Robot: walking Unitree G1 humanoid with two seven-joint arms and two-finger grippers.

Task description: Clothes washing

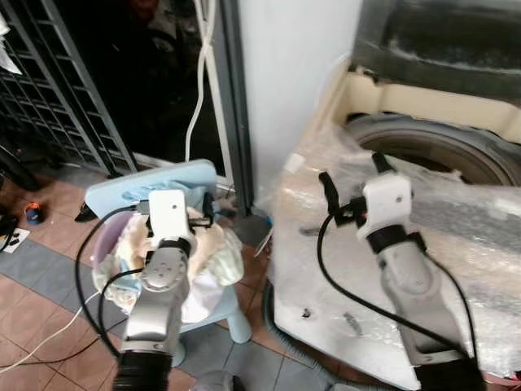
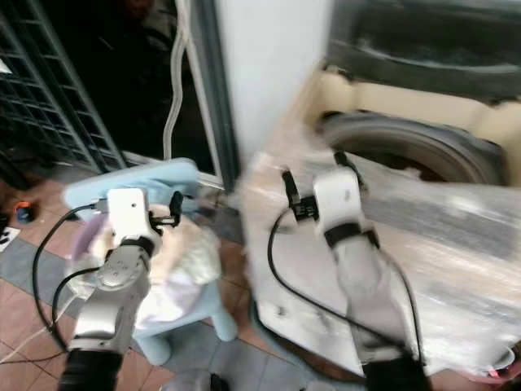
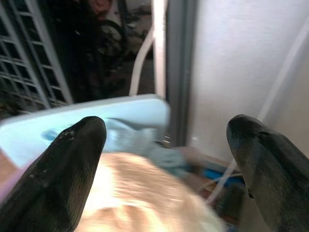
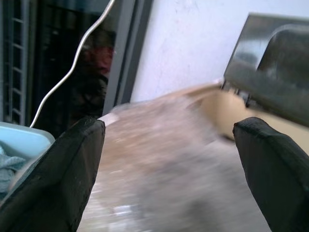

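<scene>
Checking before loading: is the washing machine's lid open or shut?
Open. The washing machine has its lid raised at the back, and the round drum opening is exposed.

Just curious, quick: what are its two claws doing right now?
Left gripper: open, empty, over the laundry pile.
Right gripper: open, empty, over the washing machine.

washing machine [image 1: 456, 212]: glossy plastic wrap | clothes [image 1: 213, 252]: soft cloth | fingers [image 3: 72, 159]: matt black

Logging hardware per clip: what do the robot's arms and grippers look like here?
Both arms are silver metal with black forearm sleeves, white box-shaped wrist housings and loose black cables. The left gripper and right gripper each have two long, matte black, round-tipped fingers.
</scene>
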